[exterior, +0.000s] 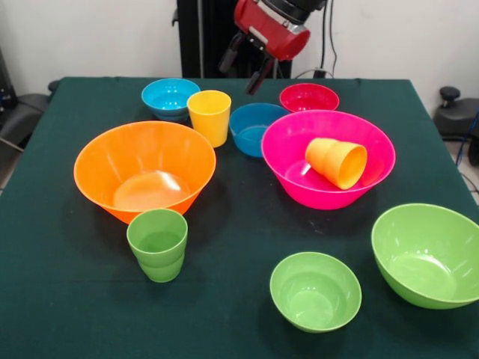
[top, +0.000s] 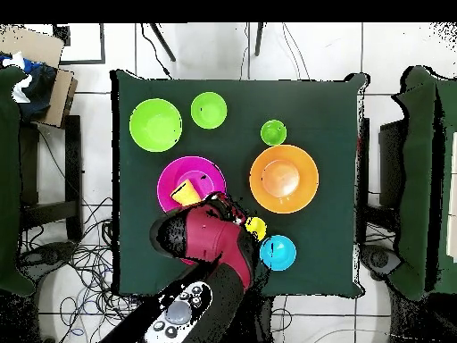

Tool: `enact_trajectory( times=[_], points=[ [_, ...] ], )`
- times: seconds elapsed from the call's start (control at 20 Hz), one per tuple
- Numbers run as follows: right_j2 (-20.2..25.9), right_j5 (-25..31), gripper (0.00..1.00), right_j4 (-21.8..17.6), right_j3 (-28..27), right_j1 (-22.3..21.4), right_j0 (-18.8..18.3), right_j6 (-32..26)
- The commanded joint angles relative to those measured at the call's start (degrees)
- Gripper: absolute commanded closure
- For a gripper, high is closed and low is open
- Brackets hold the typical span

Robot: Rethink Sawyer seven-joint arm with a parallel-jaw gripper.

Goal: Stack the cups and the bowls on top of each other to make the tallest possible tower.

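Your tabletop (exterior: 67,299) wears a dark green cloth and stands before a white wall, on a pale tiled floor strewn with cables (top: 76,259). The pincer (exterior: 249,66) hangs above the far edge with its fingers spread, holding nothing. Below it sit the light blue bowl (exterior: 170,96), the yellow cup (exterior: 209,116), the darker blue bowl (exterior: 256,129) and the red-pink bowl (exterior: 308,97). The orange-yellow cup (exterior: 338,161) lies tipped inside the large hot pink bowl (exterior: 299,142). The large orange bowl (exterior: 142,168) stands just behind the green cup (exterior: 158,244). Nearest the camera rest the small lime green bowl (exterior: 315,291) and the large lime green bowl (exterior: 429,254).
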Motion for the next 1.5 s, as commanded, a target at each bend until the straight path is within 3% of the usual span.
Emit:
enact_trajectory(
  times=[0.05,0.6,1.05,1.5],
  points=[
    [10.5,-4.58,0.0,-5.99,3.38,-0.02,-3.19,-0.91],
    [11.09,-3.88,0.0,-7.95,2.33,-0.11,-3.78,0.73],
    [10.47,-2.59,0.0,-7.1,1.09,0.73,-2.71,2.57],
    [10.51,-7.35,0.0,-7.78,2.4,1.8,-5.0,3.28]
  ],
)
